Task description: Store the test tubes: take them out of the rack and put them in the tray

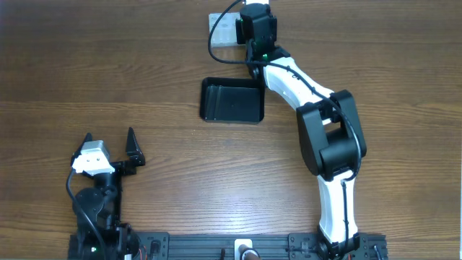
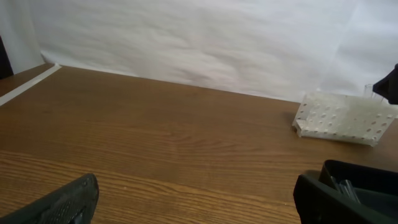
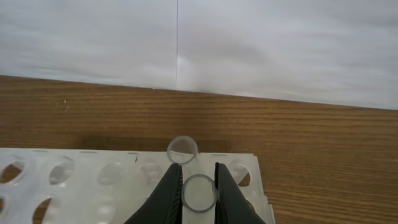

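The white test tube rack stands at the far edge of the table, and the black tray lies just in front of it. My right gripper is over the rack's right end. In the right wrist view its fingers press both sides of a clear test tube standing upright in the rack. A second tube stands one hole behind. My left gripper rests open near its base, far from both. Clear tubes lie in the tray.
A white wall backs the table just behind the rack. Bare wooden tabletop spreads between the left gripper and the tray. A black cable loops from the right arm over the rack's left side.
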